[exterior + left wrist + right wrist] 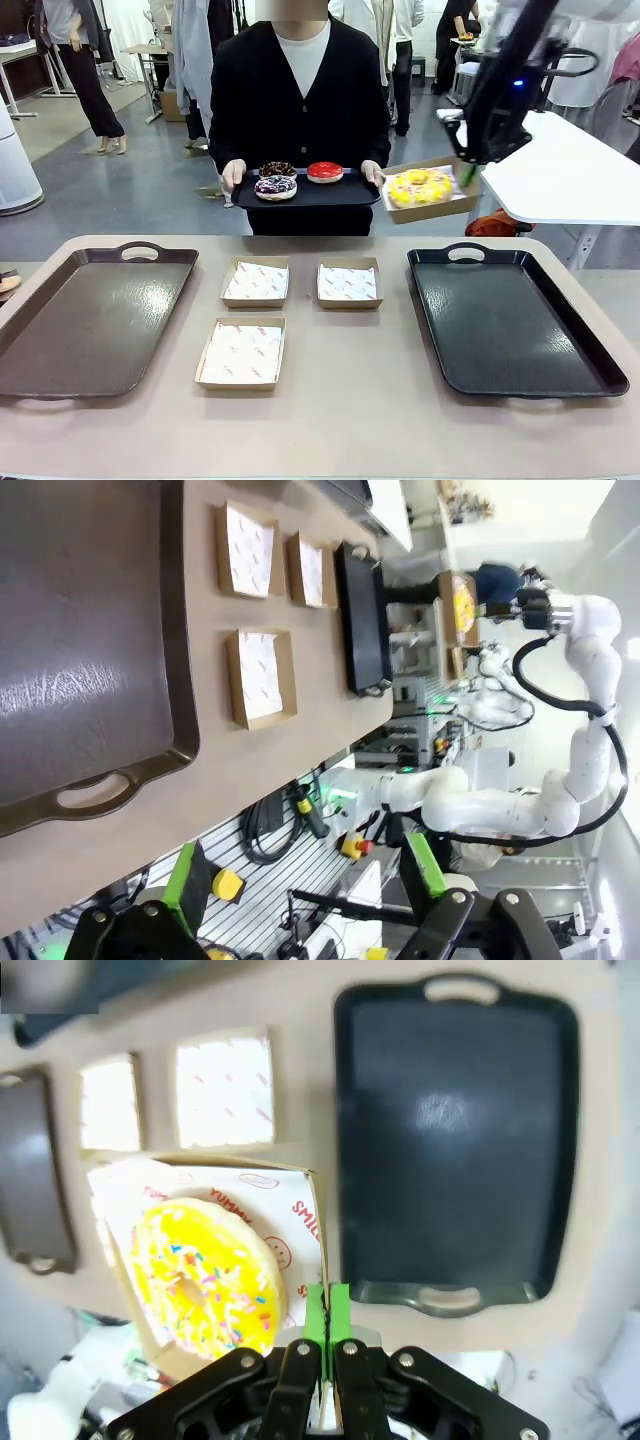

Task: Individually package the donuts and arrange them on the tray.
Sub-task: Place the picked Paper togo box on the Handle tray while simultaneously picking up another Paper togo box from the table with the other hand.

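Note:
My right gripper (466, 180) hangs high beyond the table's far right edge, shut on the rim of a paper-lined cardboard box (452, 203). A yellow-glazed sprinkled donut (420, 186) lies in that box. In the right wrist view the green pads (336, 1312) pinch the box edge (312, 1222) beside the yellow donut (205, 1280). The person holds a small black tray (350, 193) carrying a red donut (325, 171), a purple-and-white donut (278, 168) and a sprinkled chocolate donut (275, 187). My left gripper (305, 880) is open with nothing between its fingers, off the table's edge.
Three empty paper-lined boxes (256, 282) (348, 283) (241, 352) sit mid-table. A large brown tray (90, 320) lies at the left and a black tray (510, 320) at the right. A white table (570, 180) stands behind my right arm.

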### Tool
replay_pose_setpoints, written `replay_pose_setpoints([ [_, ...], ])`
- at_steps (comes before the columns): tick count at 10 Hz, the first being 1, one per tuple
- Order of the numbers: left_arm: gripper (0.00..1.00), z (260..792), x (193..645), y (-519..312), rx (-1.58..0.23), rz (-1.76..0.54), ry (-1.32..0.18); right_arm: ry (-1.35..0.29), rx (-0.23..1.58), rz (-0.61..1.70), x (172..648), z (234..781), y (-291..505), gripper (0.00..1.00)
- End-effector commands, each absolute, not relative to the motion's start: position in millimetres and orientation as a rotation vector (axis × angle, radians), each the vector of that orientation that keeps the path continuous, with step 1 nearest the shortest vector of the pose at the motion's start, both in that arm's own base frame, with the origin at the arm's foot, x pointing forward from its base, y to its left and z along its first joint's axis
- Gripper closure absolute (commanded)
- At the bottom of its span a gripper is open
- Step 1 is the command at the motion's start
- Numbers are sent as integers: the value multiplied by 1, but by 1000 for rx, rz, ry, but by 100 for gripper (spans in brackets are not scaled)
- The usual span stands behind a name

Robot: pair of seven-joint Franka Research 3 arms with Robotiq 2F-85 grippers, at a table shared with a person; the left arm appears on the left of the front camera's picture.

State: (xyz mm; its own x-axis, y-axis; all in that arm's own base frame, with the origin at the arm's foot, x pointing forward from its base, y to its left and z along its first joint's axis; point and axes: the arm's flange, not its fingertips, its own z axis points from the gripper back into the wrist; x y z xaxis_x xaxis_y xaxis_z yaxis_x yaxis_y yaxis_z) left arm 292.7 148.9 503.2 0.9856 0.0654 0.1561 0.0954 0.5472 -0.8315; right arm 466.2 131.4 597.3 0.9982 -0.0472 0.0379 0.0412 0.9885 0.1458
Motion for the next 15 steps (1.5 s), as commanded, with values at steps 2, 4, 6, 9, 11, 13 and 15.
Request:
replay_pose_setpoints([
  [2,0,531,295,115,-848,-82,-128,-37,180,-94,442,588,85,99],
  [4,0,546,296,76,-770,-166,-104,-48,148,-103,434,574,58,99],
  [6,0,554,298,35,-647,-222,-80,-33,113,-89,426,546,40,99],
  [9,0,561,315,-31,-495,-273,-8,7,151,-109,410,493,17,99],
  [11,0,550,335,-72,-418,-271,25,18,167,-122,408,465,14,99],
  [13,0,515,352,-113,-290,-244,8,43,187,-130,405,436,13,99],
  [15,0,473,367,-143,-210,-223,-20,64,210,-118,410,418,15,99],
])
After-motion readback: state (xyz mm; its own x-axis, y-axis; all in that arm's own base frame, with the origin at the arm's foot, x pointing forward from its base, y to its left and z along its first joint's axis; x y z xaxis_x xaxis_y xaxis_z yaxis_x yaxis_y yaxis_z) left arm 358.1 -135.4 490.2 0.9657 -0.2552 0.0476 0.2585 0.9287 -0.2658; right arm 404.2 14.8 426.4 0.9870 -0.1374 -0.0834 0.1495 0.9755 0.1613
